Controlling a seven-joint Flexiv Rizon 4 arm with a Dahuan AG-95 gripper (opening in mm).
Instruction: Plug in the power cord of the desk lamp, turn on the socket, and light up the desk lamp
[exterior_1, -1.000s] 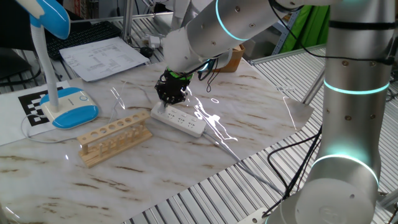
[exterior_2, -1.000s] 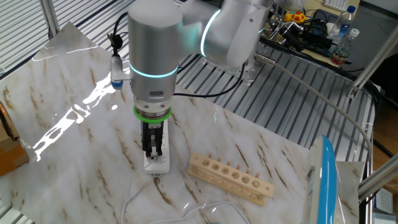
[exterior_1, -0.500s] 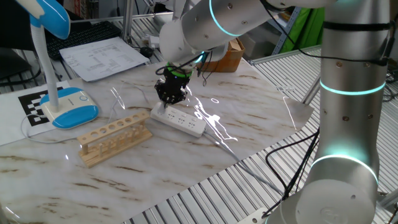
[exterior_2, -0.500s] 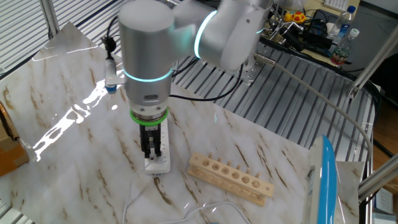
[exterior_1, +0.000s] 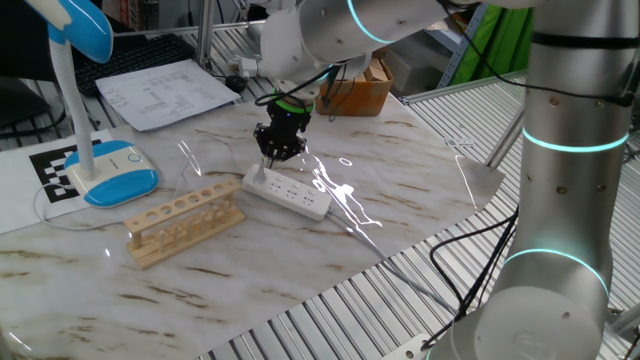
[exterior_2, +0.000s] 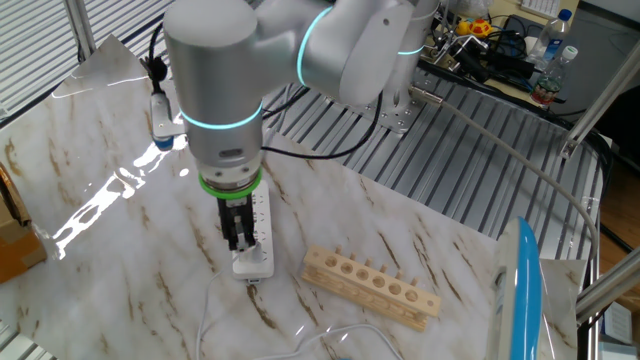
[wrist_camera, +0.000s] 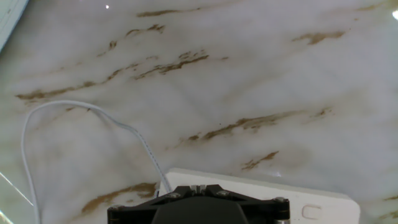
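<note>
Figure: end effector (exterior_1: 277, 157) lifted off the long white rectangular plastic socket strip (exterior_1: 291, 194) on the marbled white counter (exterior_1: 420, 190). Compared with 1 s ago, when its fingertips sat down on the strip's end at about 10 o'clock, the black end effector now hangs just above that end, and the arm's elbow has swung toward 11 o'clock. The thin white power cord (wrist_camera: 93, 118) already runs into that end of the strip, so the plugging step is judged done; the rise probably follows a press there, perhaps on the plug or the switch, but no indicator light can be read.

The blue-and-white plastic desk lamp (exterior_1: 110, 170) stands well apart at 9 o'clock from the strip, with the pale wooden rack with a row of round holes (exterior_1: 185, 222) between them; its head is cut off at the frame edge and no glow is evident, so the lighting step is judged outstanding.

Hidden or unclear: in the other fixed view the fingers look close together and empty, yet whether they are clenched or released cannot be told. The hand view shows only the black housing, not the fingertips. The switch is too small to resolve, and the cord between lamp base and strip is only partly traceable
</note>
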